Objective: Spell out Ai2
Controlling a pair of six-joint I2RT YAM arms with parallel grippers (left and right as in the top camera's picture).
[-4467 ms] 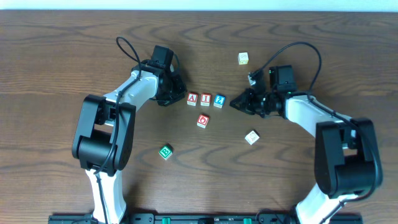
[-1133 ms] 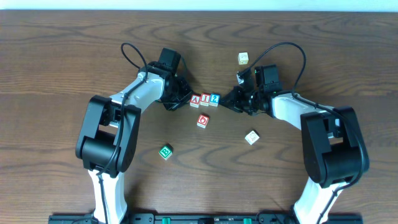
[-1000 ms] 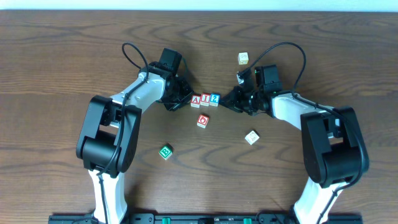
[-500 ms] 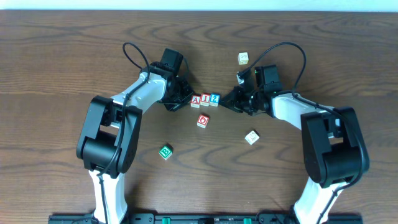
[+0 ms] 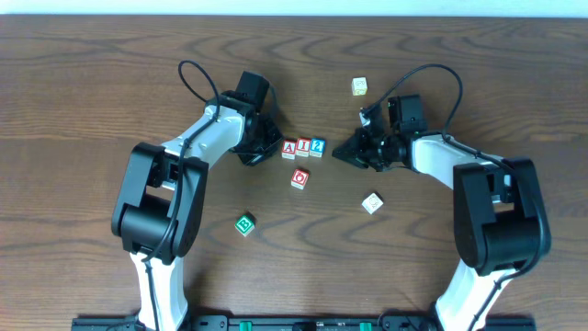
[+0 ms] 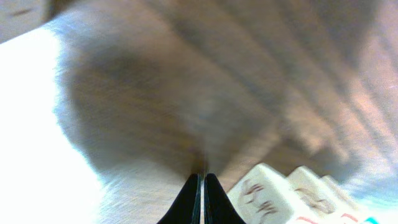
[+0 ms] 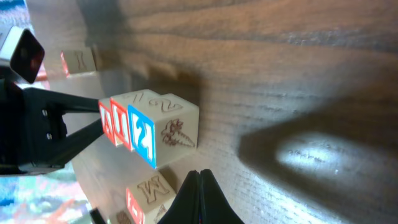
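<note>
The three white-sided cubes stand touching in a row at the table's middle: red A cube [image 5: 289,148], red I cube [image 5: 303,147], blue 2 cube [image 5: 318,146]. My left gripper [image 5: 274,145] is shut and empty, its tip just left of the A cube. In the left wrist view the shut fingers [image 6: 202,182] rest on the table with the row [image 6: 267,196] close to the right. My right gripper [image 5: 337,154] is shut and empty, a small gap right of the 2 cube. The right wrist view shows its shut fingers [image 7: 200,179] short of the 2 cube [image 7: 155,134].
The red O cube [image 5: 299,178] lies just in front of the row and also shows in the right wrist view [image 7: 148,194]. A green B cube [image 5: 244,224] lies front left, a plain white cube [image 5: 371,203] front right, a yellowish cube [image 5: 359,86] at the back.
Over the earlier frames both grippers closed in and the three cubes came together. In the last half second my right gripper has drawn back a little to the right. The left has hardly moved.
</note>
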